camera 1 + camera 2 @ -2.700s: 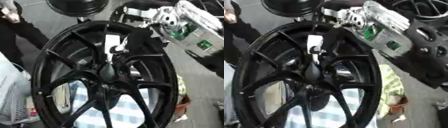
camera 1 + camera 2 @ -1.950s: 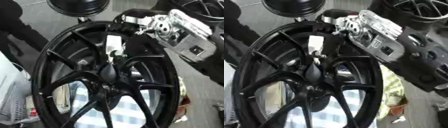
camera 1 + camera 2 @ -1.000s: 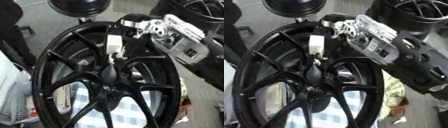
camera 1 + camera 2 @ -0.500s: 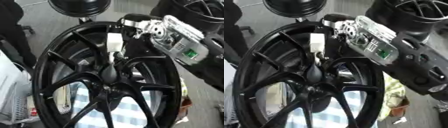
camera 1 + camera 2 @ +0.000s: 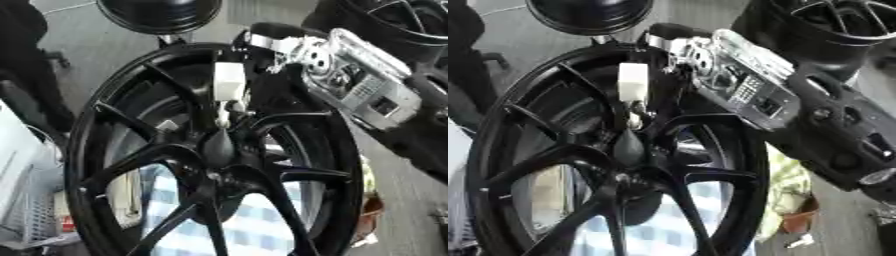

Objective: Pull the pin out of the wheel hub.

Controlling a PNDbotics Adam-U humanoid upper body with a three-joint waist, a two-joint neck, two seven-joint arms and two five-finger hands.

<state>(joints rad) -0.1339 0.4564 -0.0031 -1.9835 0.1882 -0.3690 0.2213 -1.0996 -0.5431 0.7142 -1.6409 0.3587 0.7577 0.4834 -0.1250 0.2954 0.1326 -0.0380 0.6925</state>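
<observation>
Now right hand [image 5: 289,47] sits at upper rim of wheel hub [image 5: 210,150], at white pin [image 5: 229,82], as it already was 2.7 s ago. Pin unmoved: held in right hand over dark centre cone. Dark fingertips lie just beside pin's right edge; curl cannot be told. Judgement: reach complete, pin already grasped. Left hand out of view.

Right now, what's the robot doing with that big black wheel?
The robot's right arm reaches in from the upper right, its right hand at the top of the black wheel hub, beside the white pin. The right hand holds the pin above the centre. Its fingers are hidden.
</observation>
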